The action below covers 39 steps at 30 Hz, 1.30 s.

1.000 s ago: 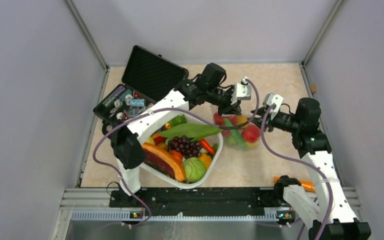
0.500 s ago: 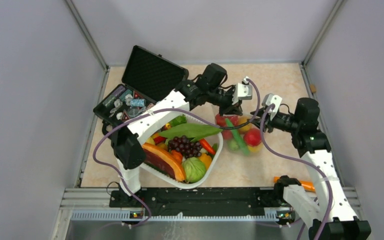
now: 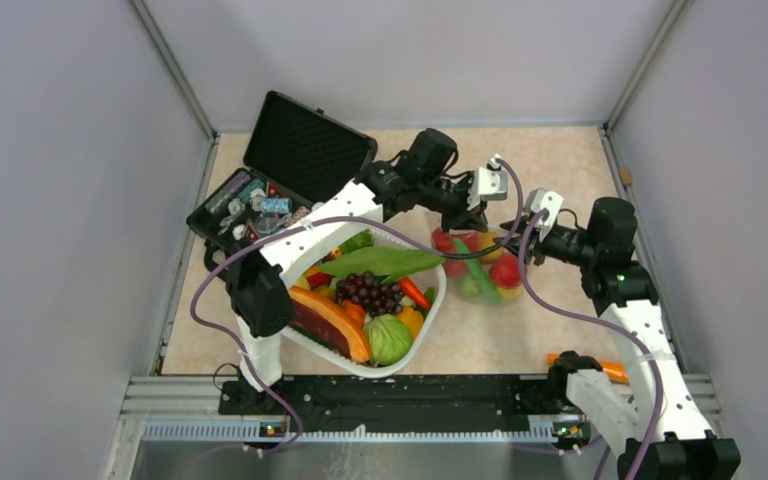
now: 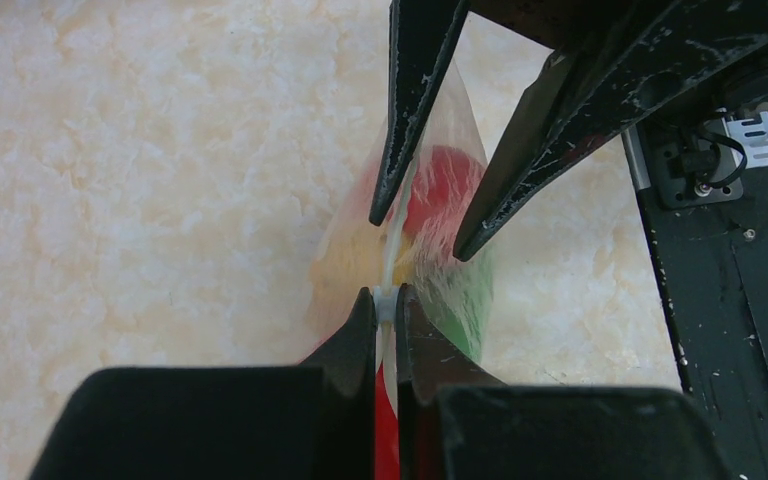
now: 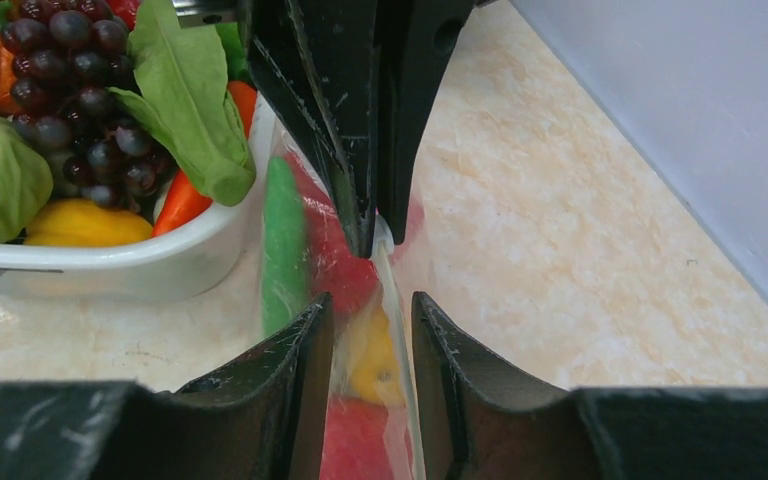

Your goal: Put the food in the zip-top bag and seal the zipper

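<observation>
The zip-top bag (image 3: 480, 268) stands mouth-up just to the right of the white basket (image 5: 110, 270), between the two arms, with the food (image 3: 505, 270) already inside. You can see red and yellow pieces and a long green pod (image 5: 282, 240) through the film. Whether its base rests on the table (image 4: 110, 150) cannot be told.

The left gripper (image 4: 385, 300) is pinched tight on the zipper (image 4: 392, 250) at one end of the mouth. The right gripper (image 5: 372, 310) straddles the same strip further along. Its jaws are partly apart, one finger on each side, and clamp nothing.

Expect the film to be soft, crinkly and slippery, and likely to fold or slide out of a pinch. The toy pieces are probably light, but they bulge the walls and may roll and push the mouth apart. Take hold only on the closure strip, the stiffest part of the bag. Close squarely across it, with the film below left free. Keep the strip taut between the two grips so that it does not buckle.
</observation>
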Each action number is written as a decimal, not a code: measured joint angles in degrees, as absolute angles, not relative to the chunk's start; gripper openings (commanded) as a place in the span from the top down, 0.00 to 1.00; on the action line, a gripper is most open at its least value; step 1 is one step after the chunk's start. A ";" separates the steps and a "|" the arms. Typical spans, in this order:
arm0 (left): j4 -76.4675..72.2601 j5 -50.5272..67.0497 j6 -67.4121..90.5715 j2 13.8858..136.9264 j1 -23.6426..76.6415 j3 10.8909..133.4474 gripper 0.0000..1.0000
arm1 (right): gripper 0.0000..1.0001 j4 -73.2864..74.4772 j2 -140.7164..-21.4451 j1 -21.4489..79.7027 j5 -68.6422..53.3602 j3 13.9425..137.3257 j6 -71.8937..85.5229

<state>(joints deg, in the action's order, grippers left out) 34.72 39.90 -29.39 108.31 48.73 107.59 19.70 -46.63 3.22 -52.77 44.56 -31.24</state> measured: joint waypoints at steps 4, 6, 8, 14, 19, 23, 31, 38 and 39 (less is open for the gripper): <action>34.00 39.97 -29.39 109.16 48.73 107.59 1.00 | 0.68 19.18 -46.63 3.22 -52.56 44.51 -30.92; 33.65 39.99 -29.36 109.27 48.73 107.59 1.00 | 0.67 19.11 -46.68 3.22 -52.14 44.42 -30.87; 33.47 40.01 -29.34 109.27 48.73 107.59 1.00 | 0.67 19.05 -46.70 3.22 -51.81 44.23 -30.89; 33.41 40.03 -29.26 109.27 48.73 107.59 1.00 | 0.68 18.90 -47.13 3.22 -50.76 44.21 -30.87; 33.47 40.71 -29.36 109.27 48.73 107.59 1.00 | 0.69 18.65 -47.35 3.22 -49.65 43.72 -30.87; 33.69 41.36 -29.74 109.27 48.73 107.59 1.00 | 0.81 18.44 -47.48 3.22 -49.15 43.53 -30.87; 33.85 41.50 -30.15 109.27 48.73 107.59 1.00 | 1.00 18.65 -47.70 3.22 -49.39 43.53 -30.81; 34.37 40.82 -31.03 109.27 48.60 107.57 1.00 | 1.00 19.25 -47.64 3.22 -49.01 43.53 -31.00; 34.46 40.80 -31.20 109.27 48.53 107.55 1.00 | 1.00 19.40 -47.62 3.22 -48.90 43.53 -31.05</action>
<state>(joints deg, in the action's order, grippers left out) 34.46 40.80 -31.20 109.27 48.53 107.55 19.40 -47.62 3.22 -48.90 43.53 -31.05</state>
